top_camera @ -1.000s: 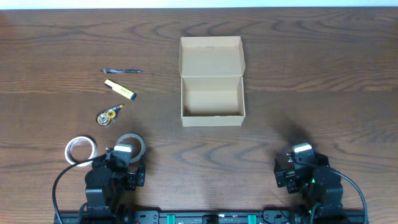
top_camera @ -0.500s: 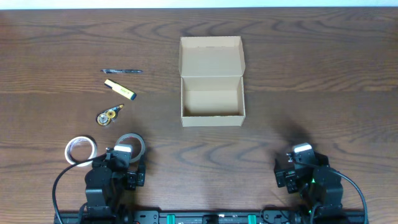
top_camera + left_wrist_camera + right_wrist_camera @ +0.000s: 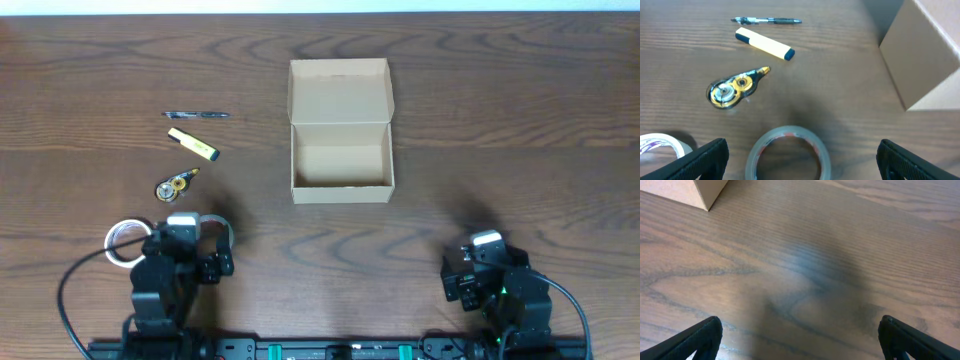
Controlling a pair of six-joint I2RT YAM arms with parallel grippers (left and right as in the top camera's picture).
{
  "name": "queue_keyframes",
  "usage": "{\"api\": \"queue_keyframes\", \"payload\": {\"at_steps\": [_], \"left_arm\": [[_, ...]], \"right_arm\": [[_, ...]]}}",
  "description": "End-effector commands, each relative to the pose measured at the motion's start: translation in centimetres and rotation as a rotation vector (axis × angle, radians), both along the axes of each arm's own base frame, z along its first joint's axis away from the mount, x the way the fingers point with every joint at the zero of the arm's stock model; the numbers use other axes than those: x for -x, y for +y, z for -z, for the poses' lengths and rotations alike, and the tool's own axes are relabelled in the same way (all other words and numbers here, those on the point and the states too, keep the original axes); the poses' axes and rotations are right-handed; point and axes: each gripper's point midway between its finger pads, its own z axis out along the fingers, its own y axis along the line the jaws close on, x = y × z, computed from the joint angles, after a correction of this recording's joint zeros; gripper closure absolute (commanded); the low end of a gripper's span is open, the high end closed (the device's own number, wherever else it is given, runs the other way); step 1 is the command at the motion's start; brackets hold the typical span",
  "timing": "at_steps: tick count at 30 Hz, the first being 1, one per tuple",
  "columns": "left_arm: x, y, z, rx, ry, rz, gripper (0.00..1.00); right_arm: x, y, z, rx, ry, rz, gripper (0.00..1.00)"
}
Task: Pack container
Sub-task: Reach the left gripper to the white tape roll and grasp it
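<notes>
Container open, pen, highlighter, correction tape, clear roll, white roll

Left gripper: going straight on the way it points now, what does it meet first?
The clear tape roll, lying just ahead, centred before the open left gripper. Height is unclear from the left wrist view, so it might pass over the roll.

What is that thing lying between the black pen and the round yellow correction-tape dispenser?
A yellow highlighter with a dark cap, lying apart from both. The left wrist view shows it clearly, and the overhead view does too.
</notes>
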Motion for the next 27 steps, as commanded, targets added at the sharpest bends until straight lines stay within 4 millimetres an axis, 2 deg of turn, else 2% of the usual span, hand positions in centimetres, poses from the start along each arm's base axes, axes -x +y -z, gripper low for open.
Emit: {"api": "queue_keyframes", "payload": {"at_steps": [1, 5, 8, 10, 12, 16, 19, 27], "left_arm": [[-1.3, 2.1, -4.3, 0.126, -0.025, -0.215, 0.05], [-2.1, 6.9, -9.1, 0.122, -0.001, -0.551, 0.05], [0.1, 10.2, -10.8, 0.183, 0.049, -0.862, 0.05], [2.0, 11.7, -10.6, 0.234, 0.098, -1.044, 0.05], [3.1, 12.3, -10.2, 0.256, 0.150, -1.129, 0.05], [3.9, 12.5, -8.5, 0.314, 0.241, -1.204, 0.05], [4.9, 13.1, -7.8, 0.293, 0.283, -1.269, 0.04], [7.1, 15.2, -6.6, 0.206, 0.254, -1.516, 0.05]], "right_arm": [[0.1, 0.0, 0.3, 0.006, 0.004, -0.006, 0.01], [0.1, 0.0, 0.4, 0.006, 0.004, -0.006, 0.01], [0.1, 0.0, 0.4, 0.006, 0.004, -0.006, 0.01], [0.1, 0.0, 0.4, 0.006, 0.004, -0.006, 0.01], [0.1, 0.0, 0.3, 0.006, 0.004, -0.006, 0.01], [0.1, 0.0, 0.4, 0.006, 0.004, -0.006, 0.01], [0.1, 0.0, 0.4, 0.006, 0.004, -0.006, 0.01], [0.1, 0.0, 0.4, 0.006, 0.004, -0.006, 0.01]]}}
